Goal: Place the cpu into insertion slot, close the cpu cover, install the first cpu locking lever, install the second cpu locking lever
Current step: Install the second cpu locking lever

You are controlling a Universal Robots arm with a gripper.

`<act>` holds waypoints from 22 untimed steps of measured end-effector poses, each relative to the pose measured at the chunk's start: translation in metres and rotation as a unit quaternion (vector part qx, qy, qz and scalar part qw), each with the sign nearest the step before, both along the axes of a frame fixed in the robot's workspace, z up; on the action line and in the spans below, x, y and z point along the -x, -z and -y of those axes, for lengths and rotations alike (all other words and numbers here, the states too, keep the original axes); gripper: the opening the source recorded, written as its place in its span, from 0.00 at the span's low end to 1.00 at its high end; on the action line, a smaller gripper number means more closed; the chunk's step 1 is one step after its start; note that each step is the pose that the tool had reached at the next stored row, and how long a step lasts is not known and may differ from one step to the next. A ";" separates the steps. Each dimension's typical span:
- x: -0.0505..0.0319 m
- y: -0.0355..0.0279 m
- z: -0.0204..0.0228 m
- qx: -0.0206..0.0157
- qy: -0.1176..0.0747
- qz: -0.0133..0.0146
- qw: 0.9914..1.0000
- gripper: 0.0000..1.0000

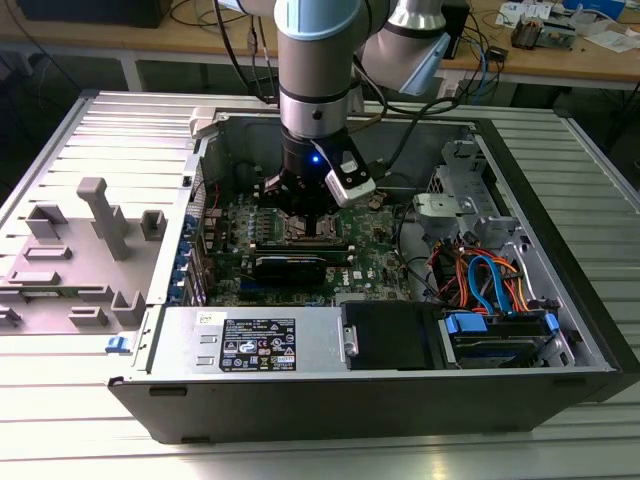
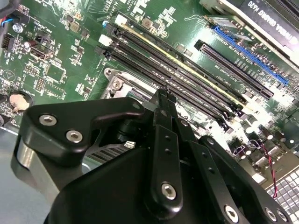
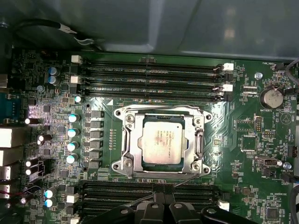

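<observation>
Gripper (image 3: 161,205) beside 1 cpu (image 3: 161,143)

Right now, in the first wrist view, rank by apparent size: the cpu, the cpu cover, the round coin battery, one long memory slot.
1. Memory slot, the longest.
2. cpu cover, the frame around the chip.
3. cpu, inside that frame.
4. Coin battery, smallest.

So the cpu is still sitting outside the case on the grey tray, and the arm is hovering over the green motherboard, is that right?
Not quite. The cpu is already seated in the insertion slot on the green motherboard, with the cpu cover lying around it, as the first wrist view shows. The rest stands: in the exterior view the arm is over the motherboard inside the case.
</observation>
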State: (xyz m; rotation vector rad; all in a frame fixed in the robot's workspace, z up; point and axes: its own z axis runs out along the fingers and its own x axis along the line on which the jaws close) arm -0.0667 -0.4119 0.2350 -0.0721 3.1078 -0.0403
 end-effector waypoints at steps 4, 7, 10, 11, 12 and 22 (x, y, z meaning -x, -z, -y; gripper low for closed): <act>0.0000 0.0000 0.0000 0.000 0.000 0.000 1.000 0.11; -0.0007 0.0000 0.0009 0.000 0.000 0.000 1.000 0.11; -0.0025 0.0005 0.0057 -0.005 0.000 -0.007 1.000 0.11; -0.0014 0.0008 0.0061 -0.008 0.000 -0.008 1.000 0.11; -0.0001 0.0011 0.0061 -0.012 -0.001 -0.008 1.000 0.11; 0.0063 0.0042 0.0102 -0.021 -0.030 -0.010 0.999 0.11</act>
